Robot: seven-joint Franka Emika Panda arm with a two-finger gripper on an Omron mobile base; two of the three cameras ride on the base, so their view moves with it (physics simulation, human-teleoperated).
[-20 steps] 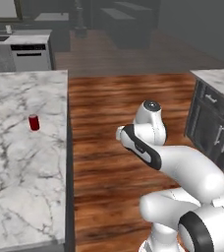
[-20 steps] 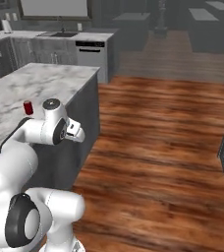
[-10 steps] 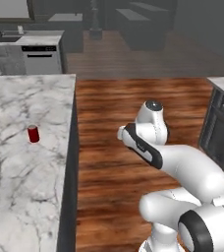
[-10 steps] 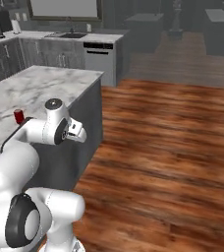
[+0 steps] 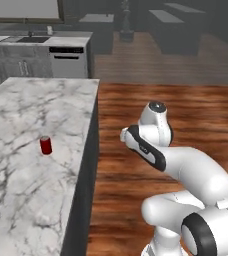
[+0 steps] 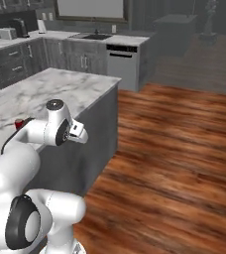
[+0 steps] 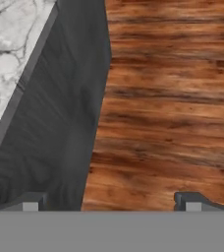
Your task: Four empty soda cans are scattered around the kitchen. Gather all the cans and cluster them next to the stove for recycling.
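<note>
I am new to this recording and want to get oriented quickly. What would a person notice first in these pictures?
First the white arm, folded low over the wood floor beside the marble island. Next a lone red can standing upright on that island, apart from the arm. The hand is open and holds nothing, looking down at the island's dark side and the floor.

White marble island top (image 5: 31, 125) with one upright red soda can (image 5: 46, 145), apparently alone there.
</note>
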